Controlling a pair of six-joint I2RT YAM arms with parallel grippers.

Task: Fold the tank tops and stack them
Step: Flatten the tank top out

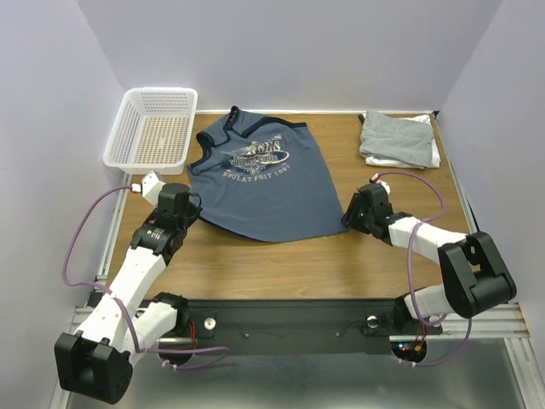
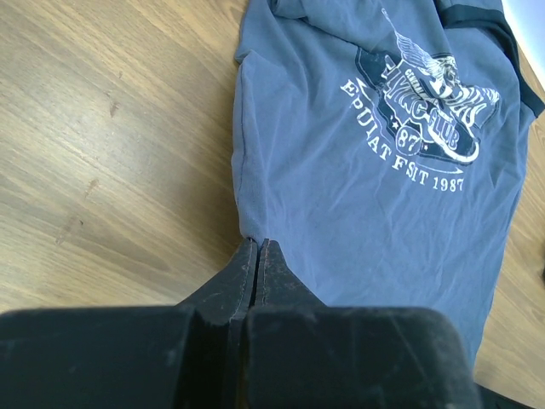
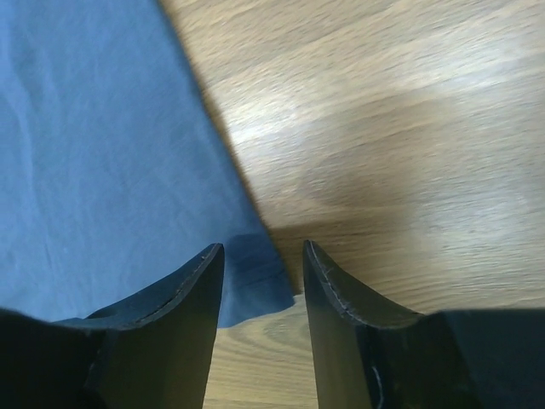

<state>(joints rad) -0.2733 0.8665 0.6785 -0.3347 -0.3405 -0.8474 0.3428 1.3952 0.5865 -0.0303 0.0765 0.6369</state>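
Your left tool [image 2: 258,244]: shut, tips touching hem of one navy tank top [image 1: 264,192]; right tool [image 3: 262,251]: open astride its corner. Two folded tops [image 1: 396,136], upper right.

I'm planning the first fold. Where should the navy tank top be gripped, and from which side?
Grip the navy tank top at its two hem corners, coming in low from the near, outer sides. It lies flat, print up, hem toward the arms, but the left corner is held up in the left gripper; only the right corner is free on the bare table. The right gripper has its jaws open either side of one corner.
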